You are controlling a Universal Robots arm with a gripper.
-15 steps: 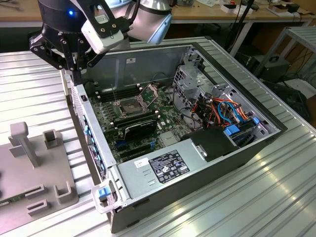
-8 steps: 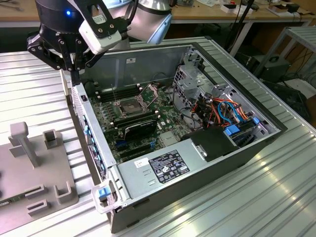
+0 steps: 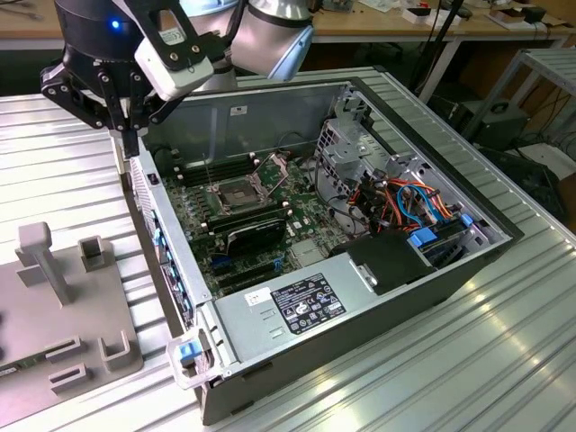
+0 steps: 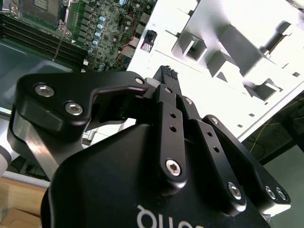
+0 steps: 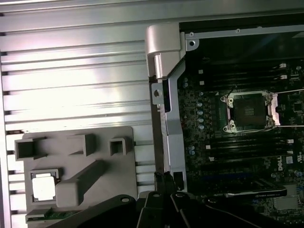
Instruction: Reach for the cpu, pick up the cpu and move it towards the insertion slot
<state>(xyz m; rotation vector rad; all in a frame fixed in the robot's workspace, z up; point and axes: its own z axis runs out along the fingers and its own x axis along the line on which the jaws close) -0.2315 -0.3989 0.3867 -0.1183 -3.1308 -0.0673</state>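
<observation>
- Black gripper (image 4: 166,75) sits closest to the lens in the second wrist view. Its jaws look drawn together to a narrow tip, and nothing shows between them.
- By my reading this is the reaching step: the gripper is empty and has not touched the chip.
- Lying flat, pale face up, the cpu (image 5: 43,187) rests in a square pocket of a grey holder plate (image 5: 97,142). The pocket walls likely keep it square so it can be gripped cleanly.
- Raised blocks and an upright post (image 3: 43,256) share the plate, probably to seat other parts.
- Under the plate is a ribbed metal table (image 3: 63,171), and the plate lies outside the computer case (image 3: 432,144), near its side wall.
- Seen in the exterior view, the plate lies at about eight o'clock from the insertion slot (image 3: 236,193), well apart from it.
- Metal bracket (image 3: 270,166) of the slot stands swung up, leaving the dark centre bare to take the chip.
- Also in the exterior view, the gripper hangs at about ten o'clock from the slot, tip down just over the case's near rim, between plate and board.
</observation>
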